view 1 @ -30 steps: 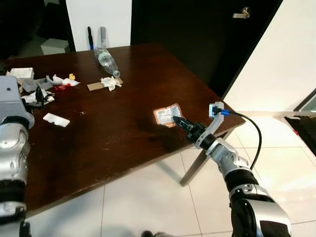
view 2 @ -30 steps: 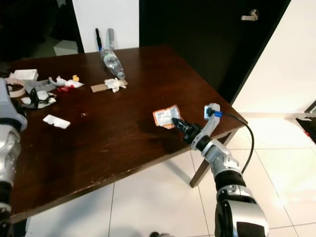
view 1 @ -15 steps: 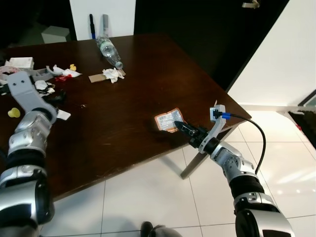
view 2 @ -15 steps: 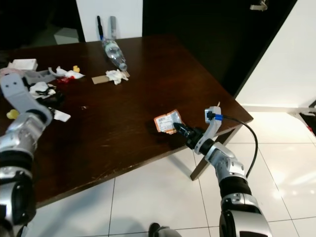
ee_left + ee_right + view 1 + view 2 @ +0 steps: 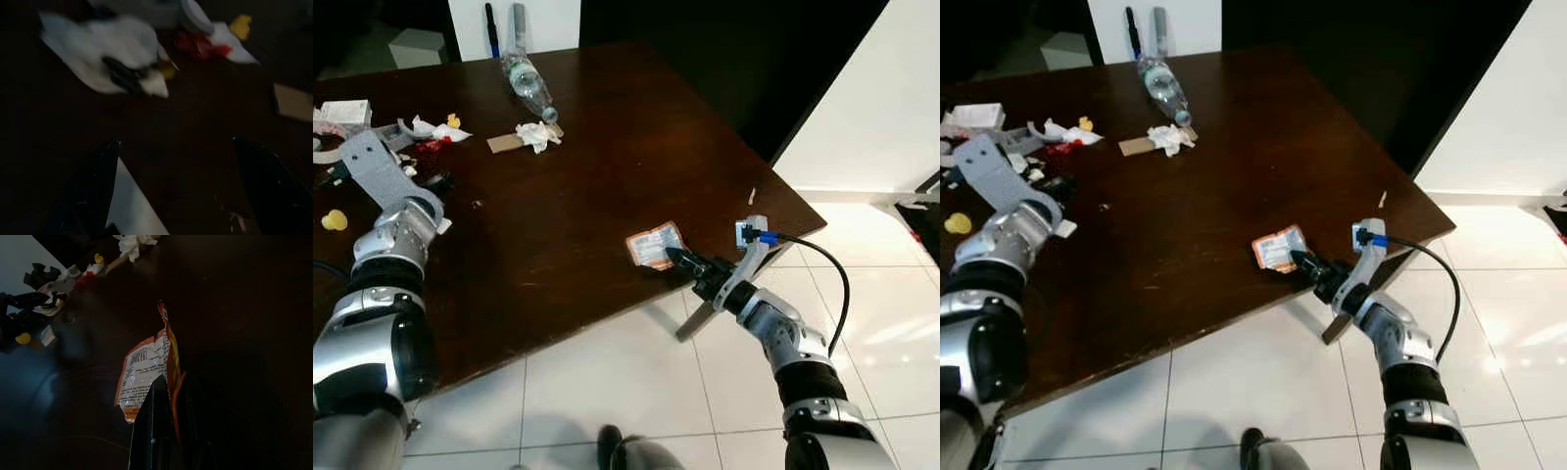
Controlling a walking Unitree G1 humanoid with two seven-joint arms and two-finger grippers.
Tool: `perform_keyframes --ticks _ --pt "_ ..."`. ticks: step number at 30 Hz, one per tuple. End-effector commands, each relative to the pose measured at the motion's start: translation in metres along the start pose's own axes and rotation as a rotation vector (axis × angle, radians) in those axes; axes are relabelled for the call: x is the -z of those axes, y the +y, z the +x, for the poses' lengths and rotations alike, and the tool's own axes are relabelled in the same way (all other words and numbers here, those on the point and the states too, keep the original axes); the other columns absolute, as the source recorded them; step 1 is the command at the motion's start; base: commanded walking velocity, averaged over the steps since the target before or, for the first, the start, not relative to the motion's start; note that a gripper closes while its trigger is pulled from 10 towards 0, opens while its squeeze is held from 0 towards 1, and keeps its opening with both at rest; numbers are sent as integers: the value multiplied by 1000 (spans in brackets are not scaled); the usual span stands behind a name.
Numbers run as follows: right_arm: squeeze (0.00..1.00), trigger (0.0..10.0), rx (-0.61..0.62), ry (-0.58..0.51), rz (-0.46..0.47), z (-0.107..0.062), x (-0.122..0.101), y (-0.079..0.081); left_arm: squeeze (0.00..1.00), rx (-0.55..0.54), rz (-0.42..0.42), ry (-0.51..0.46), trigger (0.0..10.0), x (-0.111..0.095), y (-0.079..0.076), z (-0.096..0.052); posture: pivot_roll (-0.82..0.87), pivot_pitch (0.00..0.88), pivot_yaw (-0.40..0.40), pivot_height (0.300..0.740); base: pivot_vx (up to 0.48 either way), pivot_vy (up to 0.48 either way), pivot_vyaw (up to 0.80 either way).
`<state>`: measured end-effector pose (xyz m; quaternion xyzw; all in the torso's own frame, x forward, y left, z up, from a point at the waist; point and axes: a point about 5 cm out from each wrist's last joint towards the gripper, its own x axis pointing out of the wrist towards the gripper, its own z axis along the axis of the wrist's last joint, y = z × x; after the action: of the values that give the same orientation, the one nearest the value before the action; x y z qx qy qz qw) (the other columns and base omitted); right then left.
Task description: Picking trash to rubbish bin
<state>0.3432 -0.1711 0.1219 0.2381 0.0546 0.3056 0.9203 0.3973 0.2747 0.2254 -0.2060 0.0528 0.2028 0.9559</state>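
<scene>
A silver and orange snack wrapper [image 5: 652, 244] lies near the front right edge of the dark wooden table [image 5: 587, 166]. My right gripper [image 5: 676, 258] is shut on the wrapper's near corner; the right wrist view has the wrapper [image 5: 142, 369] standing up between the black fingers [image 5: 155, 426]. My left gripper [image 5: 181, 152] is open and hovers low over the litter on the table's left side, with a white paper scrap [image 5: 134, 208] under one finger. The left arm's fingers [image 5: 437, 184] are next to that scrap [image 5: 441, 226].
A clear plastic bottle [image 5: 527, 82] lies at the back, with a crumpled tissue [image 5: 534, 134] and a cardboard strip [image 5: 500, 144] in front of it. Red and white scraps [image 5: 434, 143], a yellow bit [image 5: 333, 220] and a white box [image 5: 346, 111] sit far left. White tiled floor [image 5: 607, 382] surrounds the table.
The camera has tipped down and forward. My left arm has swung down and out over the litter on the table's left. The right gripper still holds the wrapper at the table edge.
</scene>
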Motion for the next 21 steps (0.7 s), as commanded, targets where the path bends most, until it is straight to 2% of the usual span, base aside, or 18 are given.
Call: perform_keyframes --ticks 1,3,6,9,12,17,21 --pt "0 10000 23 7 29 -6 7 -3 0 -63 51 17 10000 -1 -3 0 71 248 -66 740 0 0 0" --pt "0 10000 24 7 30 -6 7 -3 0 -80 61 14 10000 -3 -3 0 71 248 -66 740 0 0 0" --pt "0 10000 25 5 33 -6 7 -2 0 -101 34 37 10000 -2 -3 0 79 250 -64 740 0 0 0" --pt "0 10000 28 6 35 -6 7 -2 0 -149 31 77 10000 5 1 0 79 250 -64 740 0 0 0" --pt "0 10000 31 13 32 -5 8 -2 0 -248 59 155 10000 20 7 -1 82 252 -65 740 0 0 0" --pt "0 10000 35 15 32 -5 8 -2 0 -332 91 168 10000 24 8 -3 84 249 -64 740 0 0 0" --pt "0 10000 37 14 33 -4 8 -2 0 -341 98 176 10000 24 6 -3 87 248 -63 740 0 0 0"
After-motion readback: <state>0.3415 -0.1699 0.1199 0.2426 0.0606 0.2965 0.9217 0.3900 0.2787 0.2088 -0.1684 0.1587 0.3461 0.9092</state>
